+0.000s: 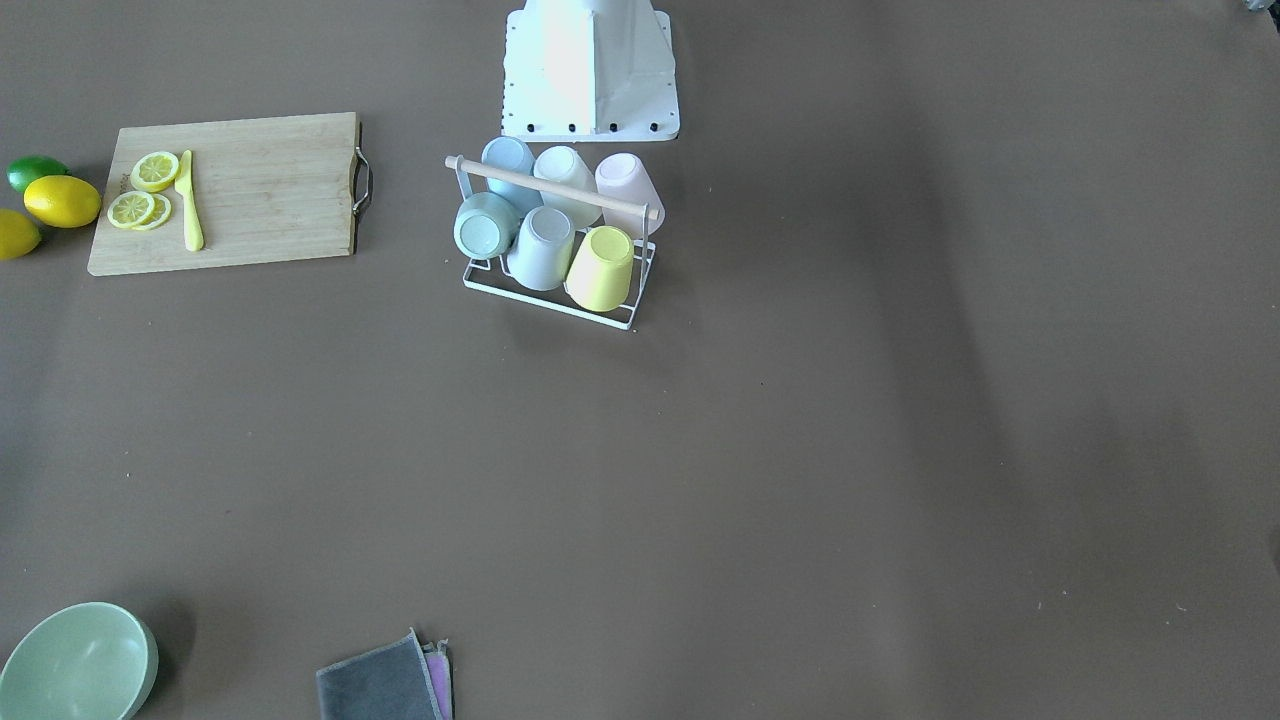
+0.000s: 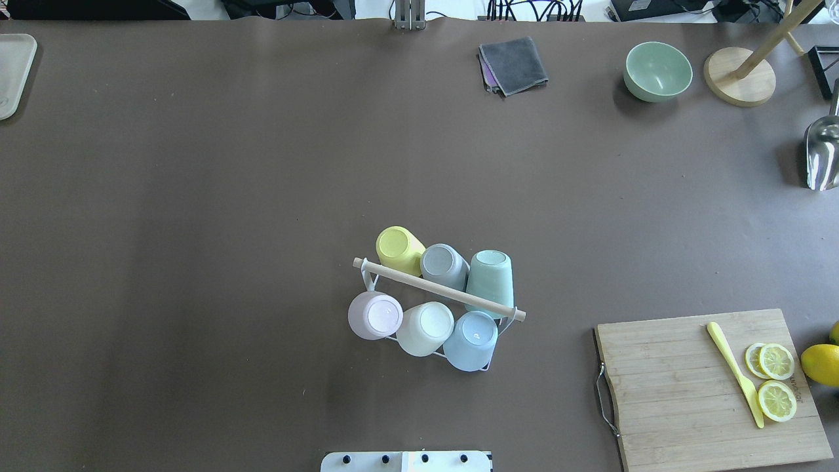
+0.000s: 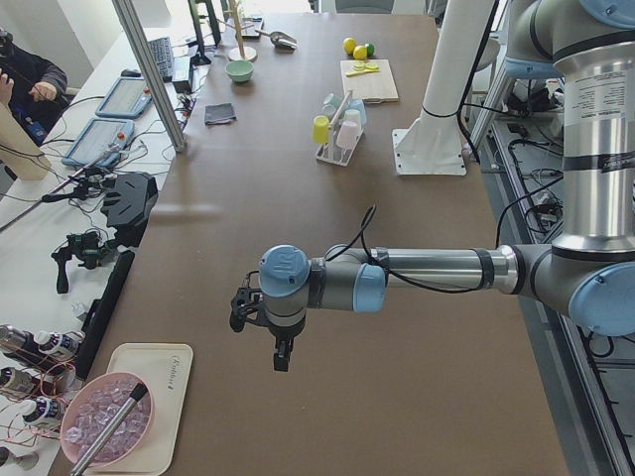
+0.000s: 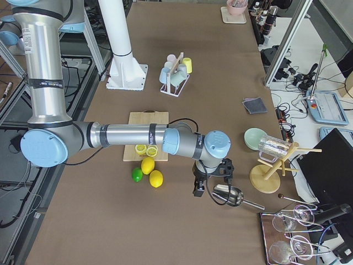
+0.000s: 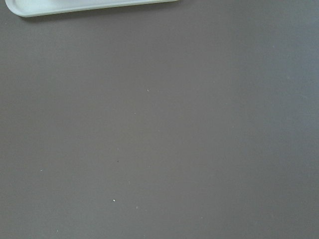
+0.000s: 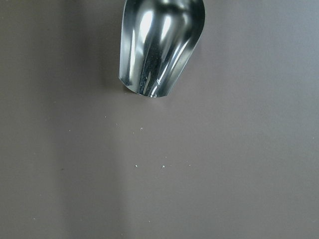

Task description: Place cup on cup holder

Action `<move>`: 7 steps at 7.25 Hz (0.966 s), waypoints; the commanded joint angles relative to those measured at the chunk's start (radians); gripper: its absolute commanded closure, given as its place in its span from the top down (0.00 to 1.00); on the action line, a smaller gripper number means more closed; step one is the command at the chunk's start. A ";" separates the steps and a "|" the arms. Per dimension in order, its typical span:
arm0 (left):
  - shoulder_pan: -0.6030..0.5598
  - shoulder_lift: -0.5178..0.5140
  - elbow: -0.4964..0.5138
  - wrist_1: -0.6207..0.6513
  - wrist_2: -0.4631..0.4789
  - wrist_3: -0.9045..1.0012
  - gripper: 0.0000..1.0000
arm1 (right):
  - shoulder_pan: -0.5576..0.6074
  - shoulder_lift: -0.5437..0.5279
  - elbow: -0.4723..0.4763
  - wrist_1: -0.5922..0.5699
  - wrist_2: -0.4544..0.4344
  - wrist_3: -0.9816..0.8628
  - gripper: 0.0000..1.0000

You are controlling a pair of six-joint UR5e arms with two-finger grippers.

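The cup holder (image 2: 439,289), a white wire rack with a wooden rod on top, stands mid-table near the robot base. Several pastel cups hang upside down on its prongs, among them a yellow cup (image 2: 398,249), a mint cup (image 2: 489,278) and a blue cup (image 2: 473,339). The same rack (image 1: 555,189) shows full in the front-facing view. My left gripper (image 3: 260,332) hovers over bare table far to the left. My right gripper (image 4: 212,185) hangs far to the right, above bare table beside a metal scoop (image 6: 159,45). I cannot tell whether either is open or shut.
A wooden cutting board (image 2: 682,393) with lemon slices and a yellow knife lies at the near right, whole lemons beside it. A green bowl (image 2: 657,71), a grey cloth (image 2: 513,64) and a wooden stand (image 2: 739,75) sit along the far edge. A white tray (image 2: 13,72) lies far left.
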 commanded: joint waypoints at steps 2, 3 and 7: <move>0.000 0.001 0.006 -0.013 -0.001 -0.003 0.98 | -0.003 0.020 -0.006 0.027 -0.005 0.000 1.00; 0.000 0.001 0.008 -0.013 -0.001 -0.003 0.99 | -0.003 0.017 -0.009 0.027 -0.005 0.000 1.00; 0.000 0.002 0.014 0.002 -0.014 -0.004 0.98 | -0.003 0.022 -0.009 0.029 -0.003 0.002 1.00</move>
